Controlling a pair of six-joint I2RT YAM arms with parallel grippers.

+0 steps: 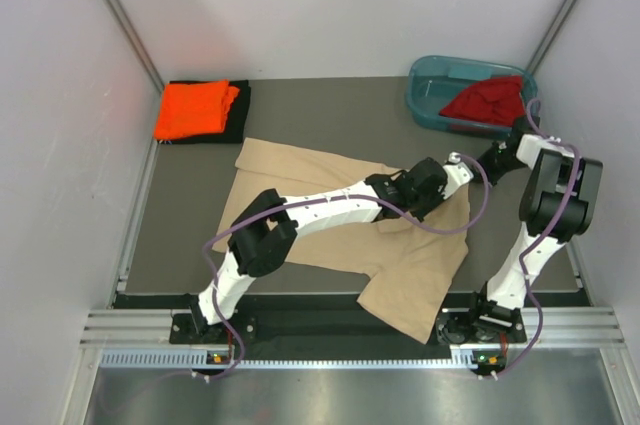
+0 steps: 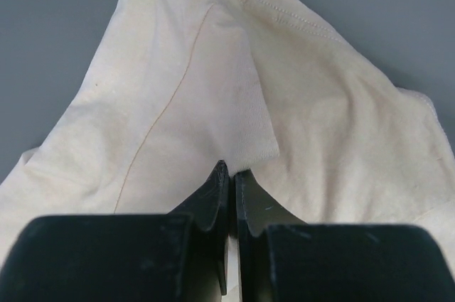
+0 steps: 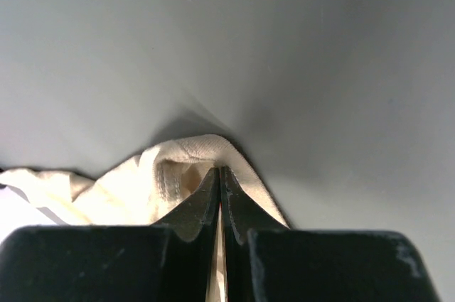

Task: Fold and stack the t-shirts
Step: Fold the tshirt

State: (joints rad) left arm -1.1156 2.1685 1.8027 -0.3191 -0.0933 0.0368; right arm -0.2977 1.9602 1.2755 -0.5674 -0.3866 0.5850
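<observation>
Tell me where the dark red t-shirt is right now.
In the top view, the dark red t-shirt lies bunched inside the teal tub at the table's far right corner, beyond the spread beige t-shirt.

Overhead wide; wrist views close, seemingly sharing shirt (image 1: 290, 167).

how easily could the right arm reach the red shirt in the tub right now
Probably not yet: the right gripper is shut on the beige t-shirt. The dark red t-shirt lies uncovered in the teal tub nearby, otherwise unobstructed.
</observation>
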